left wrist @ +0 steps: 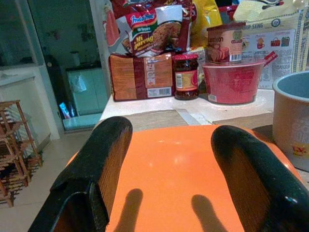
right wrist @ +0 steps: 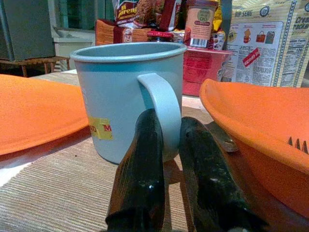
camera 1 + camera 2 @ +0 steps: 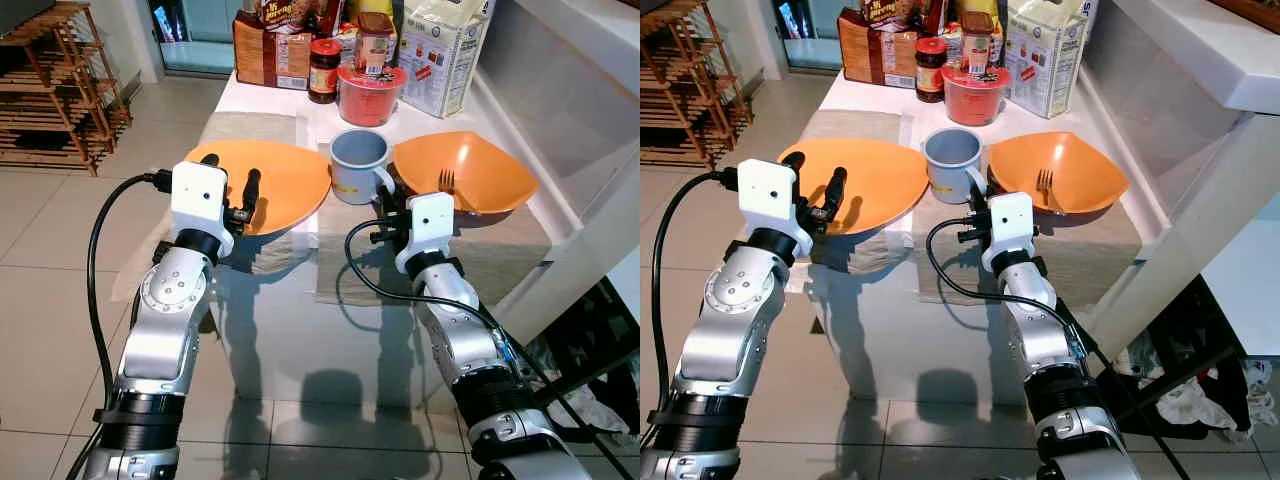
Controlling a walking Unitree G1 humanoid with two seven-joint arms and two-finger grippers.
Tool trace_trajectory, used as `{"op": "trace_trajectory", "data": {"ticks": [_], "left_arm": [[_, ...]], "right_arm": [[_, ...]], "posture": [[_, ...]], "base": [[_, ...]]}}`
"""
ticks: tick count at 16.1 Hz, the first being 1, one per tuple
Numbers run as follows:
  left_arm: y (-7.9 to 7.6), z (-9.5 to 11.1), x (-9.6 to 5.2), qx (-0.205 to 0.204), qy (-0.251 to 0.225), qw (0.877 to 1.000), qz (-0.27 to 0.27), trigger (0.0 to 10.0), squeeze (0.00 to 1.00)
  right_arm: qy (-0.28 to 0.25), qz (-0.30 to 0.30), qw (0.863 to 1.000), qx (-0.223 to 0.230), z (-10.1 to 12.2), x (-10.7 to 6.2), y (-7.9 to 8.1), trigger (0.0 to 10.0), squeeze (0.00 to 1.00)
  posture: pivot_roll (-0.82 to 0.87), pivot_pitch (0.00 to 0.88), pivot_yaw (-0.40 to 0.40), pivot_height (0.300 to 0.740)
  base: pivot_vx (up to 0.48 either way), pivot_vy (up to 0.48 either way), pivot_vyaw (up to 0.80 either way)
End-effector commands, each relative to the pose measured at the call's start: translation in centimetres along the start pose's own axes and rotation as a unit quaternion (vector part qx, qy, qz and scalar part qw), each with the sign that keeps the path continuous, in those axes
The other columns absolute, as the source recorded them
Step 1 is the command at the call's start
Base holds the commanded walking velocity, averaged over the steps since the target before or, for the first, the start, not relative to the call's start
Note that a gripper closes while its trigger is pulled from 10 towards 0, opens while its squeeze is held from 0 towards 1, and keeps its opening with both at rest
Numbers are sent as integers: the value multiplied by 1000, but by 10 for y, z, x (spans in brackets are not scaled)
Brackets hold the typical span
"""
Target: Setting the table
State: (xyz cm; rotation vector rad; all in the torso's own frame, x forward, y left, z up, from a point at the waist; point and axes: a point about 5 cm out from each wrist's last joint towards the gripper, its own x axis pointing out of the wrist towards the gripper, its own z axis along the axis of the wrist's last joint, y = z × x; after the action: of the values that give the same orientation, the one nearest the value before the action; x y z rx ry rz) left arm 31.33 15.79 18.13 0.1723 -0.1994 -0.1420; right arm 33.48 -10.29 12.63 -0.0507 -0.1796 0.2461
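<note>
A: A white table (image 3: 262,340) is standing on a pale tiled floor (image 3: 50,250), with woven beige placemats (image 3: 500,262) lying on it. What's sitting around the pale blue enamel mug (image 3: 358,163)?

B: A wide orange plastic bowl (image 3: 285,180) is lying just to the mug's left, and a second orange bowl (image 3: 480,165) just to its right is holding a metal fork (image 3: 447,181). I can see nothing in the mug.

A: And behind the mug?

B: A red lidded tub (image 3: 368,95) is standing there, beside a dark jar (image 3: 323,71), an "Indomie Mi goreng" noodle packet (image 1: 153,26) and a white sack (image 3: 440,55).

A: The grippers?

B: The right gripper (image 2: 169,145) is pinching the mug's handle, fingers nearly together. The left gripper (image 1: 169,159) is hovering over the left bowl, fingers spread wide, holding nothing.
</note>
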Motion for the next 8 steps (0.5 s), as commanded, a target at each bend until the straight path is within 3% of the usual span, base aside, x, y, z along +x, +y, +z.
{"op": "trace_trajectory", "data": {"ticks": [1, 6, 8], "left_arm": [[-2, 4, 5, 6, -9, 1000, -6, 10000, 0], [-8, 2, 4, -4, -14, 1000, -15, 10000, 0], [-12, -2, 6, 0, -6, 1000, -27, 10000, 0]], "right_arm": [[-34, -6, 999, -13, 14, 6, -2, 0, 0], [-69, -9, 997, -29, 24, 4, -3, 0, 0], [-107, -15, 993, -38, 39, 7, -7, 0, 0]], "posture": [[215, 0, -36, 740], [209, 0, -49, 740], [200, 0, -48, 740]], "base": [[0, 0, 0], [0, 0, 0], [0, 0, 0]]}}
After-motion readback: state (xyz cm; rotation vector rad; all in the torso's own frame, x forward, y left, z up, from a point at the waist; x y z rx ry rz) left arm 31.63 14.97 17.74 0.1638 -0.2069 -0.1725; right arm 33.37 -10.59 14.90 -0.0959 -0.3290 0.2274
